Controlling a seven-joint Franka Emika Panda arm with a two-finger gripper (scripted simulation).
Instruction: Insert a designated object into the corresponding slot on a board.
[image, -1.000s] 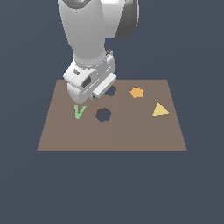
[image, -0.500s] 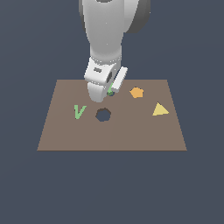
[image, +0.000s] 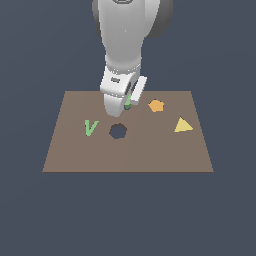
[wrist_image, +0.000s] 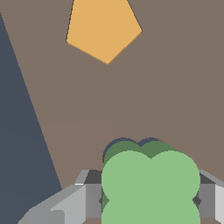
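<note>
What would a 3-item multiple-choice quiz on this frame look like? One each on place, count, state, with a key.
1. Where does the orange pentagon piece lie relative to the gripper in the exterior view?
A. on that view's right
B. on that view's left
C. off the board

2. How many loose coloured pieces lie flat on the flat brown rectangular board in the exterior view, not counting what the gripper holds?
A. one
B. three
C. five

3. What is the state of the light-green lobed block?
A. lying beside the yellow triangle
B. held between the gripper's fingers over a lobed dark slot
C. resting in the many-sided dark hole

Key: 1 A, the pentagon sits to the right of the fingers. 2 B, green V-shaped piece, orange pentagon and yellow triangle. 3 B, the wrist view shows grey fingers flanking the block, dark lobed edge showing just beyond it.
</note>
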